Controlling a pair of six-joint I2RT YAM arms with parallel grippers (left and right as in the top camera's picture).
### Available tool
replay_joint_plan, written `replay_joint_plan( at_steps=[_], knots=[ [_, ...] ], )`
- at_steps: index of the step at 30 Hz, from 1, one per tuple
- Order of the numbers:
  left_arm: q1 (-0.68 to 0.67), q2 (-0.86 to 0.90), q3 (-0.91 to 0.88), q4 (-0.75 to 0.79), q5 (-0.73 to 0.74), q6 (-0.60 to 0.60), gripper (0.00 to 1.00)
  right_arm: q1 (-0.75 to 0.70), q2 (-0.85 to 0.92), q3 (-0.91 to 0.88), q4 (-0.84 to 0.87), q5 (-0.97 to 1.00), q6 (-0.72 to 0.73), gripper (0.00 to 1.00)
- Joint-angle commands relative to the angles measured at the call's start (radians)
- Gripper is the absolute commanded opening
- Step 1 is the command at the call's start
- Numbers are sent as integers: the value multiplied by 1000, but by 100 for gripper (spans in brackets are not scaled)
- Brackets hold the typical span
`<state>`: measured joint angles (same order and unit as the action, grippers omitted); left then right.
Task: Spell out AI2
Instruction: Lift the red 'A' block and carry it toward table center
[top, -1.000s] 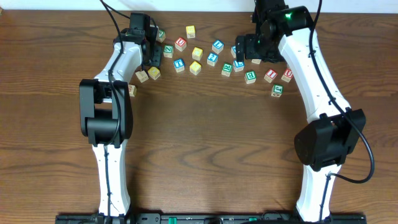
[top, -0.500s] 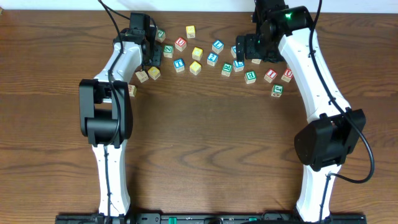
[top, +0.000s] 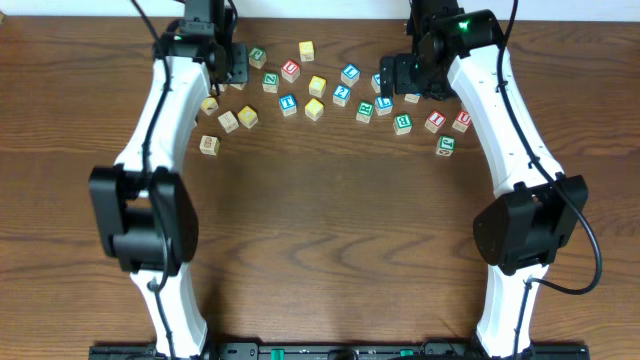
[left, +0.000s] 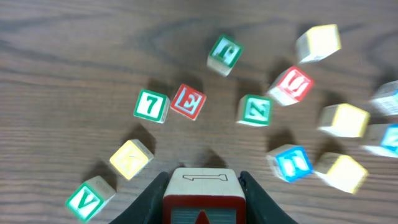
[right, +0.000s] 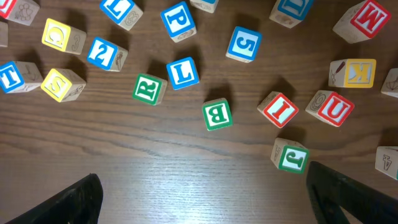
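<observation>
My left gripper (left: 203, 179) is shut on the A cube (left: 202, 190), a wooden cube with a red-bordered face; its pale upper face shows an outlined "1". In the overhead view the left gripper (top: 218, 58) sits at the back left of the table, and the cube itself is hidden under it. The I cube (right: 278, 109) (top: 434, 121) and the blue 2 cube (right: 101, 53) (top: 342, 95) lie among the scattered cubes. My right gripper (right: 202, 174) (top: 400, 78) hangs open over bare wood, with nothing between its fingers.
Loose cubes lie below the left gripper: a green 7 (left: 151, 105), a red E (left: 188, 101), a green Z (left: 254, 110), a red U (left: 291, 85), a green V (left: 89, 198) and yellow ones (left: 131, 158). A green B (right: 217, 114) and a green J (right: 291, 155) lie near the right gripper.
The left gripper has closed on the A cube, and the left arm has swung back and to the left with it. The right arm has not moved.
</observation>
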<state>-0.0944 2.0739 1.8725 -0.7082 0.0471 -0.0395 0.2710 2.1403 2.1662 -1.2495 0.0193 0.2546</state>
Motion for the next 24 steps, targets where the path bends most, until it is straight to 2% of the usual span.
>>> replay_joint_plan(
  at_steps=[1, 9, 14, 19, 24],
  knots=[
    [-38, -94, -2, -94, -6, -45, 29, 10, -2, -4, 2, 20, -9, 99],
    [-138, -131, -6, -315, -6, -109, 30, 10, -2, -4, 2, 30, -9, 99],
    [-203, -131, -37, -399, -7, -170, 30, 10, -2, -4, 1, 35, -9, 99],
    [-262, -131, -158, -363, -7, -239, 30, 10, -2, -4, 0, 35, -9, 99],
    [-278, -130, -300, -250, -7, -293, 29, 10, -2, -4, -2, 35, -9, 99]
  ],
)
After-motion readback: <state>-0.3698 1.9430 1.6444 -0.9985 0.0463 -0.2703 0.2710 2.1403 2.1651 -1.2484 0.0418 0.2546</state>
